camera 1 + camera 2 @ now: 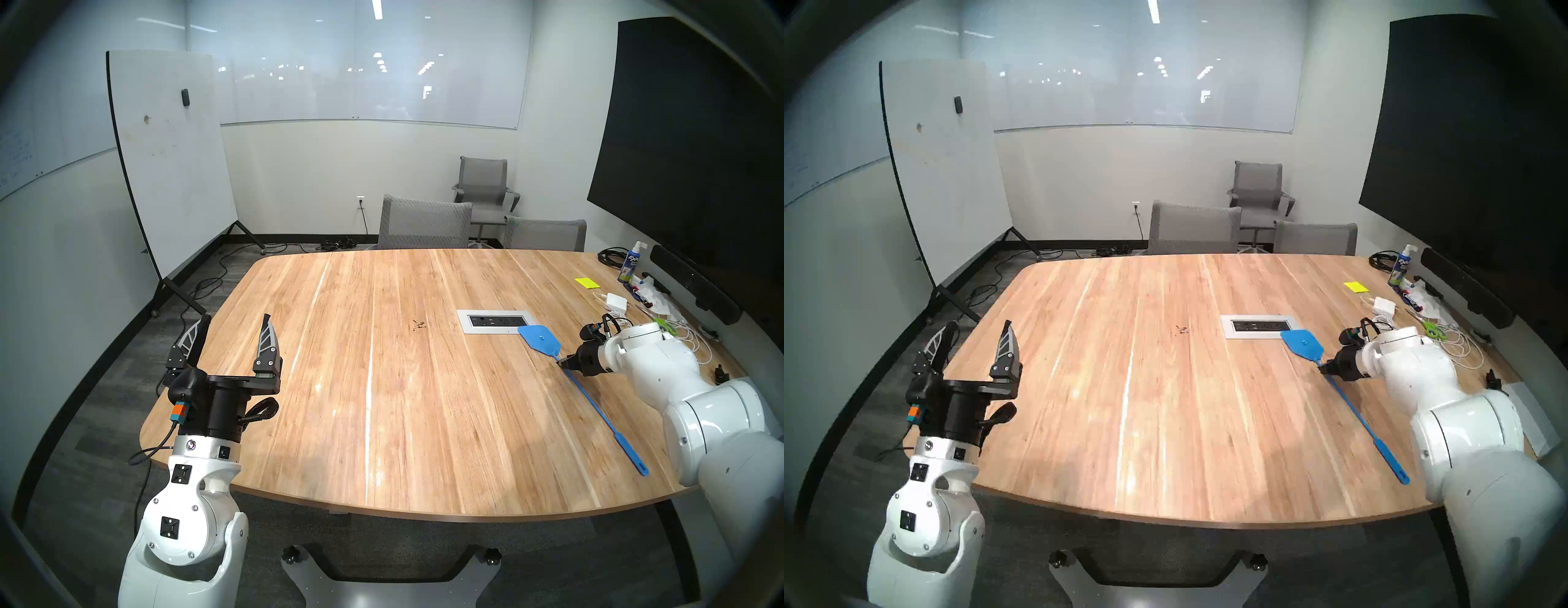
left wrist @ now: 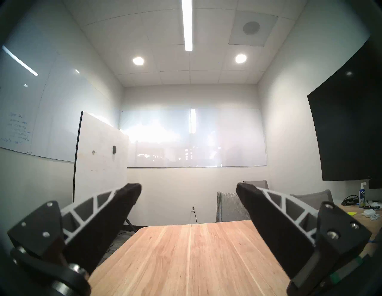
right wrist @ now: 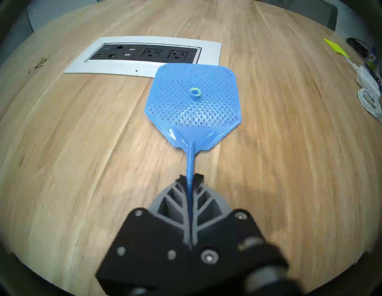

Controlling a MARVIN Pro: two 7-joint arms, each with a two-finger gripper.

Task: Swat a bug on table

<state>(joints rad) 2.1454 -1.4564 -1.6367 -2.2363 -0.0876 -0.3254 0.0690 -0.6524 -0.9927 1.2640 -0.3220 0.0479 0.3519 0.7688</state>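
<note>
The bug is a tiny dark speck cluster on the light wooden table, left of the white-framed outlet panel; it also shows in the right wrist view. My right gripper is shut on the thin handle of a blue fly swatter, just behind its mesh head. The head lies by the panel's right corner, to the right of the bug. The handle's long end trails toward the table's near edge. My left gripper is open and empty at the table's left edge.
Clutter sits at the table's far right: a spray bottle, yellow sticky notes, a white charger, cables and markers. Grey chairs stand beyond the far edge. A whiteboard on a stand is left, a dark screen right.
</note>
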